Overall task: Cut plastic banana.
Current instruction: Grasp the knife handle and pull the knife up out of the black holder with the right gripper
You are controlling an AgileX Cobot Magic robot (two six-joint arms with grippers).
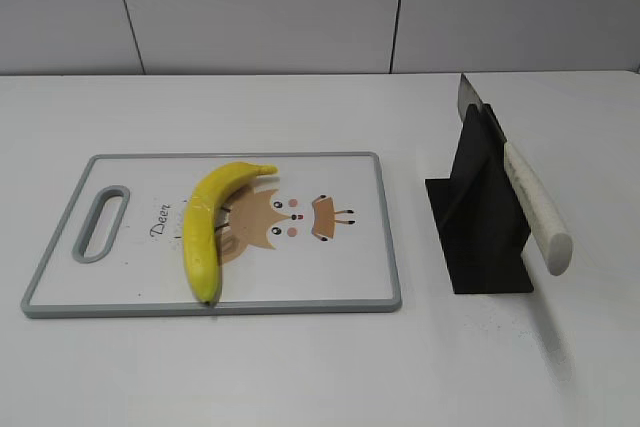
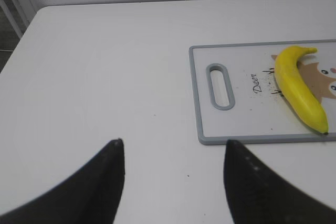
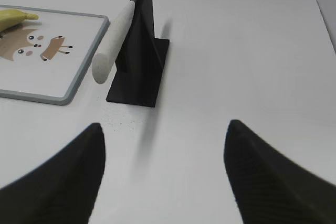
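The yellow plastic banana (image 1: pixel 212 225) lies on a white cutting board (image 1: pixel 340 287) with a grey rim and a cartoon print; it also shows in the left wrist view (image 2: pixel 299 86) and its stem end in the right wrist view (image 3: pixel 13 17). A knife (image 1: pixel 528 202) with a white handle rests slanted in a black stand (image 1: pixel 480 217), also seen in the right wrist view (image 3: pixel 113 38). My left gripper (image 2: pixel 173 142) is open and empty over bare table, left of the board. My right gripper (image 3: pixel 164 125) is open and empty, in front of the stand. Neither gripper shows in the exterior view.
The board's handle slot (image 2: pixel 220 86) faces the left gripper. The white table (image 1: pixel 300 367) runs to a wall at the back. The table's left edge (image 2: pixel 21 35) and right edge (image 3: pixel 323 3) are in view.
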